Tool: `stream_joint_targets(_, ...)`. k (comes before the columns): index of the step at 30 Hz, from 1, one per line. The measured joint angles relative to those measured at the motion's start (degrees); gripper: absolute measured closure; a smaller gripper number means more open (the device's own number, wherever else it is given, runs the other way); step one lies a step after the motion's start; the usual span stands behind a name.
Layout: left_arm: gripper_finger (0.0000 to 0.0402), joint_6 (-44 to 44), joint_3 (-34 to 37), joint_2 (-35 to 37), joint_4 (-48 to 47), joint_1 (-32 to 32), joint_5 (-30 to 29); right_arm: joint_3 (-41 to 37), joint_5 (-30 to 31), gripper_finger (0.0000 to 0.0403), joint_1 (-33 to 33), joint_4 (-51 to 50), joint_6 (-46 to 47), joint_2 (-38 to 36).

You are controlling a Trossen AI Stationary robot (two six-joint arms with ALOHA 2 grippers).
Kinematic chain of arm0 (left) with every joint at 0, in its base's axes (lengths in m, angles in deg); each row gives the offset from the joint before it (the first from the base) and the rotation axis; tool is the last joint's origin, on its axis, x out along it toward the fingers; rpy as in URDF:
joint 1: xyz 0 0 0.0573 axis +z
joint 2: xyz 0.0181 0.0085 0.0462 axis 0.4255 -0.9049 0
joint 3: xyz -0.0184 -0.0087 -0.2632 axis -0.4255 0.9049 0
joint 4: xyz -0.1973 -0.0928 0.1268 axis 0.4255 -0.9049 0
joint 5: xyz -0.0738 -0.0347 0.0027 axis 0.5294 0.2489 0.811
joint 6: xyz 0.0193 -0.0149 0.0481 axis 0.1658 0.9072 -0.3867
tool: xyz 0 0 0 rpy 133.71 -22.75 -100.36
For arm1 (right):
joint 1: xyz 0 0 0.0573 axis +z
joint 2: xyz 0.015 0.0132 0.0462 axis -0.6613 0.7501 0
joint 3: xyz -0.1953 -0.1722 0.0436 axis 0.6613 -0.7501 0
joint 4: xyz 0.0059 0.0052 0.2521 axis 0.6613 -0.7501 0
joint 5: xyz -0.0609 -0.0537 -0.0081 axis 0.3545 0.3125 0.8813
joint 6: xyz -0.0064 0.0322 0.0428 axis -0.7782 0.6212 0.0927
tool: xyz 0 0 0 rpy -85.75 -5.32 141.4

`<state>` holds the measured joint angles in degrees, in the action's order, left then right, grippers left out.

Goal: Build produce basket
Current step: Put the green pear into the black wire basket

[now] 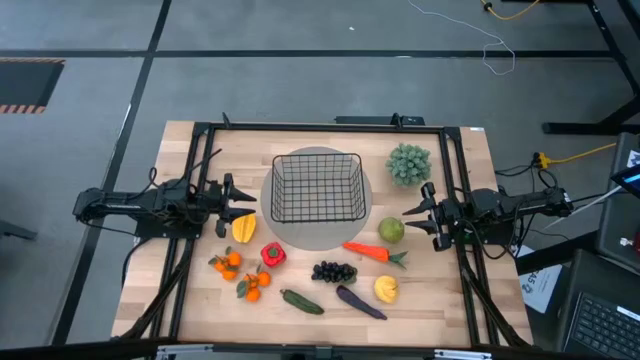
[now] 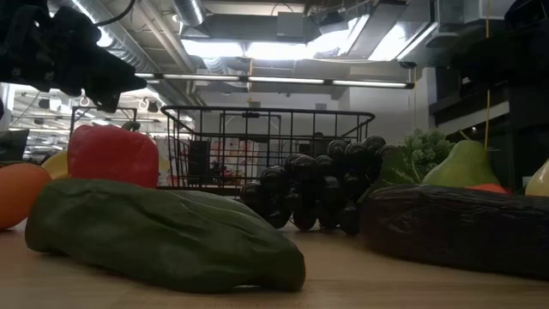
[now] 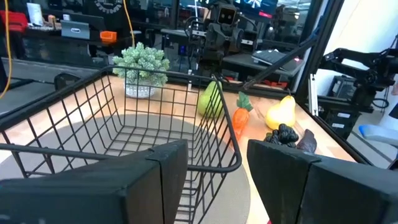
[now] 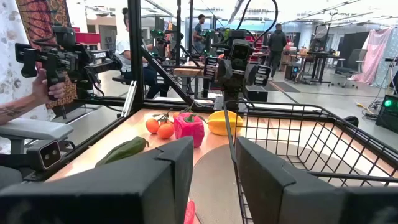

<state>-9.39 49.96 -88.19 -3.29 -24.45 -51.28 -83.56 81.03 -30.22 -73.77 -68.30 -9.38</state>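
Observation:
The black wire basket (image 1: 316,188) stands on a grey round disc (image 1: 366,215) at the table's middle. The produce lies loose on the wood in front of it: a yellow fruit (image 1: 243,228), red pepper (image 1: 273,254), tangerines (image 1: 227,263), cucumber (image 1: 301,301), grapes (image 1: 334,271), eggplant (image 1: 360,302), yellow pear (image 1: 386,289), carrot (image 1: 370,252) and green apple (image 1: 391,230). My left gripper (image 1: 238,195) hangs level at the basket's left, open and holding nothing. My right gripper (image 1: 412,212) hangs level at the basket's right, above the apple, also open and holding nothing.
A pale-green bushy plant (image 1: 409,164) stands at the far right behind the apple. Black frame rails (image 1: 190,250) run along the table's left and right sides. Bare wood shows along the far edge behind the basket. A person sits beyond the table's left side (image 4: 25,99).

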Motion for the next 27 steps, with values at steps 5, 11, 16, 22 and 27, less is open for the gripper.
stream_joint_targets(5,0.0245,0.00,0.00,0.00,-0.52,-0.01,0.00,0.00,0.00,0.0281,0.00,0.01,0.00,0.00)
stream_joint_targets(11,0.0245,-0.25,0.00,-0.08,-3.82,-0.02,0.13,0.00,0.12,0.0281,-0.01,0.14,0.89,0.01)
stream_joint_targets(16,0.0245,-1.44,0.00,-0.22,-3.93,0.00,0.20,0.00,0.11,0.0281,0.00,0.19,1.26,0.00)
stream_joint_targets(22,0.0245,-1.57,0.00,-0.22,-4.00,-0.02,0.20,0.02,0.10,0.0281,-0.01,0.19,1.15,0.00)
stream_joint_targets(27,0.0245,-1.60,0.00,-0.33,-4.04,-0.01,0.20,0.00,0.10,0.0281,-0.01,0.21,1.11,0.01)
